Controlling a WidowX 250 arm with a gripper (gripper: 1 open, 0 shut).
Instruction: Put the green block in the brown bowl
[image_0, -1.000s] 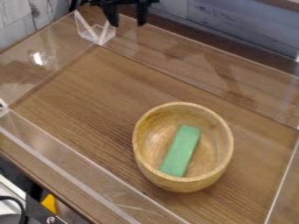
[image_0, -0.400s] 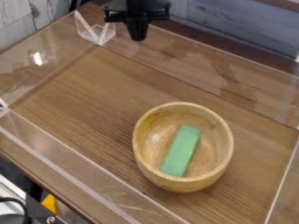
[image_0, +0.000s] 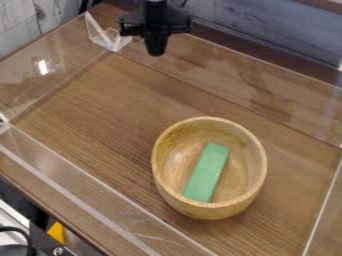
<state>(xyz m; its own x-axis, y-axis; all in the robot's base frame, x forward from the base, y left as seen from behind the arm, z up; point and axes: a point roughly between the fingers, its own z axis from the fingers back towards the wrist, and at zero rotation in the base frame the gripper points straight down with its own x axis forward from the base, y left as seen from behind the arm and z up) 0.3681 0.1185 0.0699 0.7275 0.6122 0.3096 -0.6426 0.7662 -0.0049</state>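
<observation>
Wood-grain bench (image_0: 94, 110) fills the view, ringed by clear low walls (image_0: 40, 95). On it sits the bowl (image_0: 210, 167), and the block (image_0: 207, 171) already lies inside, slanted along the bottom. Block looks light, stiff and smooth; its long flat sides would give the surest hold, judging by shape. The pincer (image_0: 156, 48) hangs at the far edge, well apart from the bowl, pointing down, its tips pressed together and, as far as this dark shape shows, holding nothing.

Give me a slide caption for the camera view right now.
Green block lies inside the brown bowl; gripper, jaws shut and empty, hangs at the table's far end.
</observation>
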